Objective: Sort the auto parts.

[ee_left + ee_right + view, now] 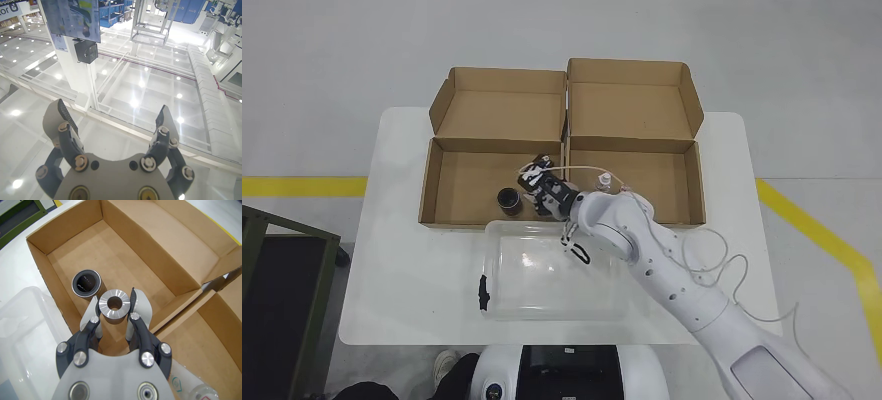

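Gripper right (114, 304) pinches steel bushing (114, 315) over box (113, 247).

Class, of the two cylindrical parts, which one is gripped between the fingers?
The bright silver bushing; the black-rimmed cylinder stands ungripped in the box beside it.

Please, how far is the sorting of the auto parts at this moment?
Done: one black-rimmed sleeve stands in the left cardboard box. In hand: the right end effector is shut on a metal bushing inside that same box. Left: releasing it; a small black item sits at the edge of the clear bin, possibly unsorted.
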`<state>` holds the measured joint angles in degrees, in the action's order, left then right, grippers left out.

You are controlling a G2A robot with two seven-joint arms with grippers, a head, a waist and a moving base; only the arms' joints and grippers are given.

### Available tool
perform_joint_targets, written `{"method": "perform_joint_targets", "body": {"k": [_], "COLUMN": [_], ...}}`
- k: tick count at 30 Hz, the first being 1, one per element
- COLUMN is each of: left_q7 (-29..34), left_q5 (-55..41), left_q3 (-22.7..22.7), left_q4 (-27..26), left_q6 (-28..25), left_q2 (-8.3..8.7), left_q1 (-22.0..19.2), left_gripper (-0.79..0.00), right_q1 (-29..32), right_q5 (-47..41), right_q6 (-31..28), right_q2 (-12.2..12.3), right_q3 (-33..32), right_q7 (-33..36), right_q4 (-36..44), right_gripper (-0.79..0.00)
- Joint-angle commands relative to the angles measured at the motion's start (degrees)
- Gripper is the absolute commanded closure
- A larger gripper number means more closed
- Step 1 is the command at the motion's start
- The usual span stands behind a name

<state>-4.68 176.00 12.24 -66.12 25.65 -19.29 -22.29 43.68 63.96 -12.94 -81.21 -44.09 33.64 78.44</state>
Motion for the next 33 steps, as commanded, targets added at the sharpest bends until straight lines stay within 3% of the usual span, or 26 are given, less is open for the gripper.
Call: {"method": "perform_joint_targets", "body": {"k": [1,4,11,14,18,24,33], "left_q7": [0.0,0.0,0.0,0.0,0.0,0.0,0.0], "left_q5": [0.0,0.0,0.0,0.0,0.0,0.0,0.0], "left_q3": [0.0,0.0,0.0,0.0,0.0,0.0,0.0], "left_q4": [0.0,0.0,0.0,0.0,0.0,0.0,0.0], "left_q6": [0.0,0.0,0.0,0.0,0.0,0.0,0.0], "left_q2": [0.00,0.00,0.00,0.00,0.00,0.00,0.00], "left_q1": [0.0,0.0,0.0,0.0,0.0,0.0,0.0], "left_gripper": [-0.785,-0.785,-0.785,-0.785,-0.785,-0.785,-0.785], "right_q1": [-0.4,-0.8,-1.5,-1.7,-1.8,-1.5,1.7], "right_q5": [-0.1,-0.2,-0.1,-0.1,0.1,0.5,1.5], "right_q6": [0.1,0.1,0.2,0.1,-0.2,-1.0,-4.6], "right_q2": [-0.3,-0.6,-1.3,-1.5,-1.7,-1.8,-0.9], "right_q3": [0.3,0.6,0.8,0.8,0.6,0.1,-2.0], "right_q7": [0.3,0.6,1.1,1.4,1.6,1.3,1.8], "right_q4": [-0.8,-1.7,-3.1,-3.4,-3.5,-1.4,8.5], "right_gripper": [0.000,-0.037,-0.249,-0.277,-0.376,-0.379,-0.388]}}
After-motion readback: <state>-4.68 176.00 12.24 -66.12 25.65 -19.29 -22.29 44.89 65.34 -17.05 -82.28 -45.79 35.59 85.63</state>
